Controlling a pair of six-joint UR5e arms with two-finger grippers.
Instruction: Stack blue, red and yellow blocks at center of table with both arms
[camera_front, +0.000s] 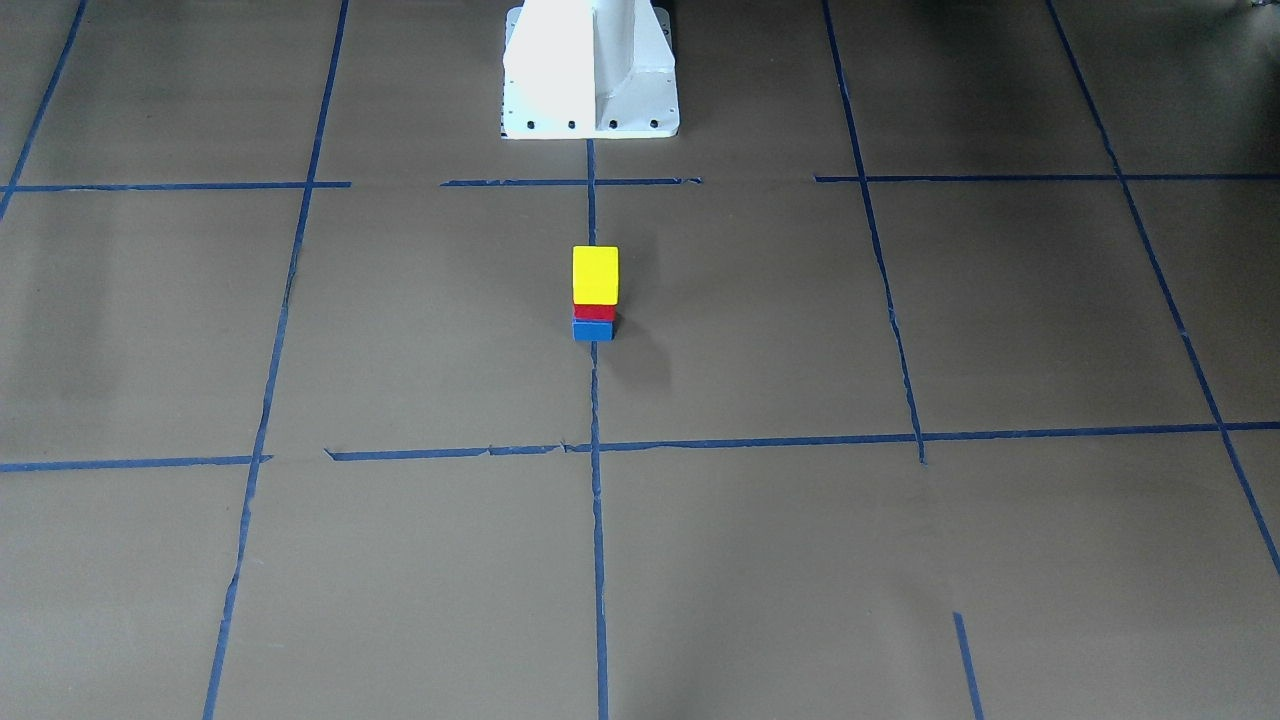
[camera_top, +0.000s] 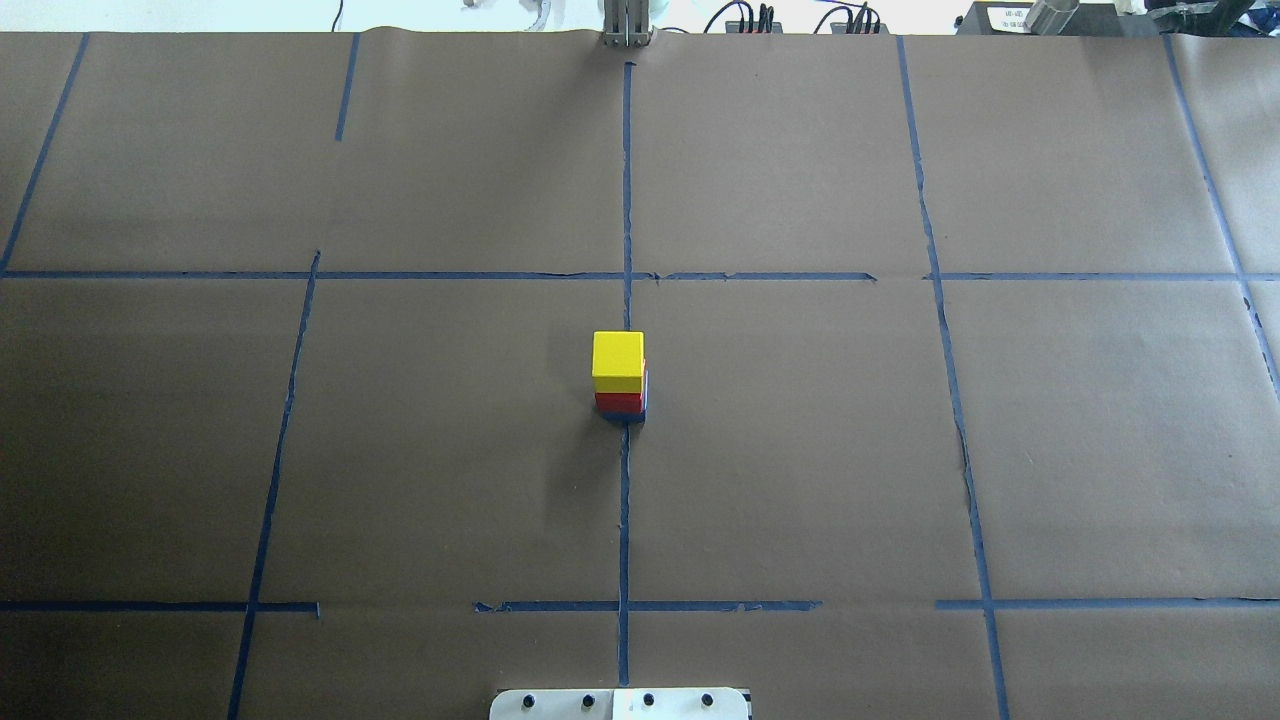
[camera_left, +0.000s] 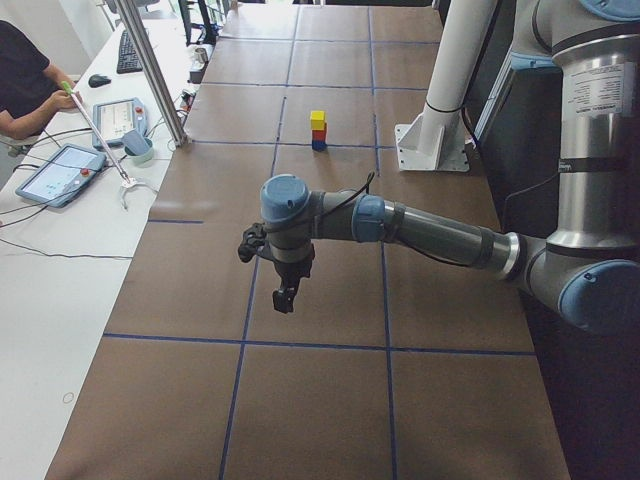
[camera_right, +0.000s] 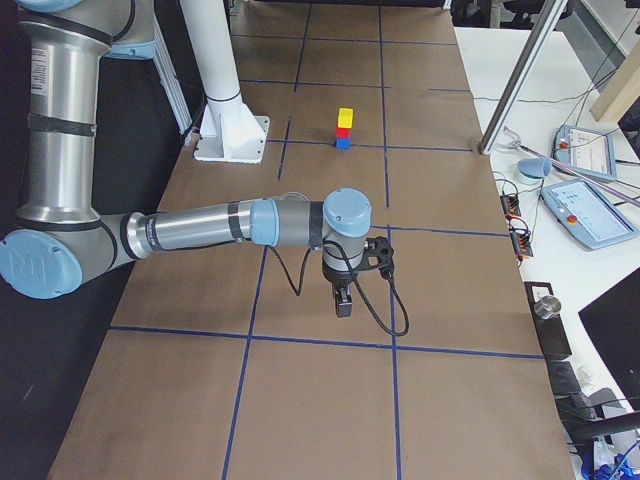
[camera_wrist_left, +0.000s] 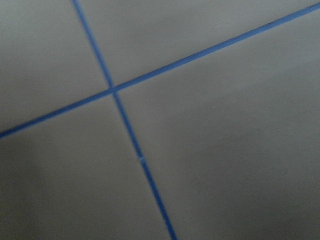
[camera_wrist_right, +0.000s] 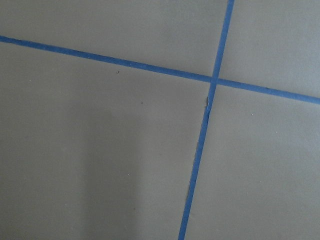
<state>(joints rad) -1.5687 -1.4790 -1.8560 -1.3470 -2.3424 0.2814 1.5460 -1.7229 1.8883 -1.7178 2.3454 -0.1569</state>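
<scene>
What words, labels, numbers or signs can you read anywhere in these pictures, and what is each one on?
No text can be read in any view.
On the tablet: the screen shows something, too small to read.
On the second tablet: likewise too small to read.
On the yellow block, red block and blue block: plain faces, no marks.

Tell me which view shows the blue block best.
Exterior front-facing: the blue block shows a whole side face under the red block. Overhead gives only a sliver; both side views show it tiny; the wrist views miss it.
</scene>
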